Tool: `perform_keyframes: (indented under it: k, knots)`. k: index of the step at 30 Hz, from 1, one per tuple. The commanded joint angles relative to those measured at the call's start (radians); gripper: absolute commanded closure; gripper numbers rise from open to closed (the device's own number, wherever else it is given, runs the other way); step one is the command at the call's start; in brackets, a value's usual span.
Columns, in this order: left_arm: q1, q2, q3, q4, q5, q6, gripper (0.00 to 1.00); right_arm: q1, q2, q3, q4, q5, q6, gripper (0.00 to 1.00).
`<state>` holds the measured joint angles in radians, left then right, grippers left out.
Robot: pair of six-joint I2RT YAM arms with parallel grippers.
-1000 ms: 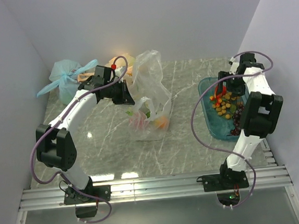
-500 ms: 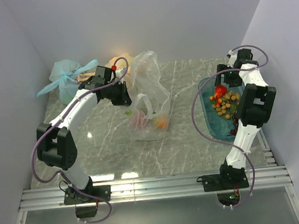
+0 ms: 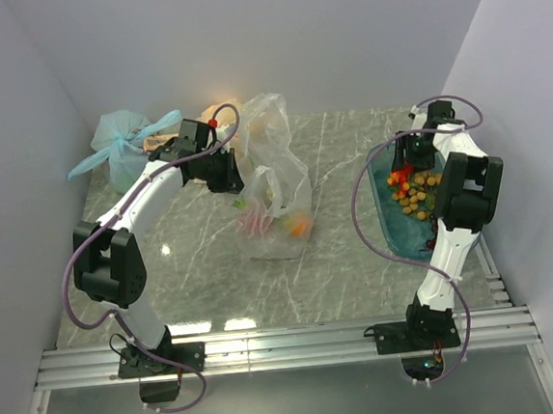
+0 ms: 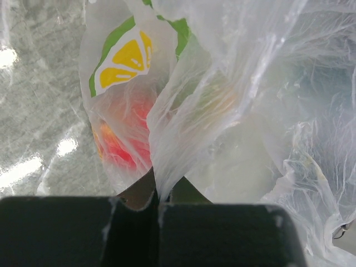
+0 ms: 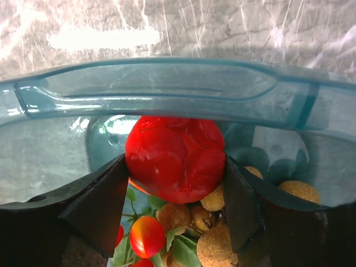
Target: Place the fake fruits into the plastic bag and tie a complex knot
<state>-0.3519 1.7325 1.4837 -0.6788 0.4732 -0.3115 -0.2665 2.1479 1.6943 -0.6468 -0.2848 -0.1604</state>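
Now | right end effector point(image 5: 176, 183) grips red fruit point(image 5: 173, 153), edged left | left end effector point(image 4: 156, 207) still pinches plastic bag point(image 4: 233, 105)

Plain pale lilac walls point(image 3: 271, 33), grey-green marbled tabletop point(image 3: 338, 250), bright glare patches point(image 3: 240, 323), aluminium rail point(image 3: 289, 346) along near edge

Clear bag point(image 3: 279, 166) upright, fruits point(image 3: 298, 226) inside; red fruit point(image 5: 175, 157) in right claw point(image 5: 173, 181).
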Motion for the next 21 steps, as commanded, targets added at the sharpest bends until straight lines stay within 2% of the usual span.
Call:
perform_keyframes:
  k: [1,4,10,14,15,18,21]
  knots:
    - [0.001,-0.016,0.047,0.010,0.002,0.018,0.99,-0.010,-0.083,0.039,-0.033,-0.011,-0.025,0.48]
    - [0.001,-0.048,0.044,0.027,0.001,0.026,1.00,-0.010,-0.175,0.042,-0.063,-0.062,-0.040,0.56]
    - [-0.005,-0.103,0.023,0.036,0.004,0.060,0.99,0.026,-0.386,0.048,-0.131,-0.243,-0.050,0.57]
    - [-0.007,-0.122,0.009,0.044,0.024,0.054,0.99,0.151,-0.485,0.059,-0.100,-0.345,-0.001,0.57]
    - [-0.009,-0.125,0.010,0.047,0.028,0.054,1.00,0.221,-0.517,0.057,-0.079,-0.359,0.011,0.57]
    - [-0.013,-0.136,0.018,0.054,0.039,0.063,1.00,0.365,-0.556,0.059,0.016,-0.376,0.061,0.57]
    - [-0.016,-0.125,0.046,0.038,0.053,0.060,0.99,0.461,-0.556,0.116,0.032,-0.378,0.062,0.57]
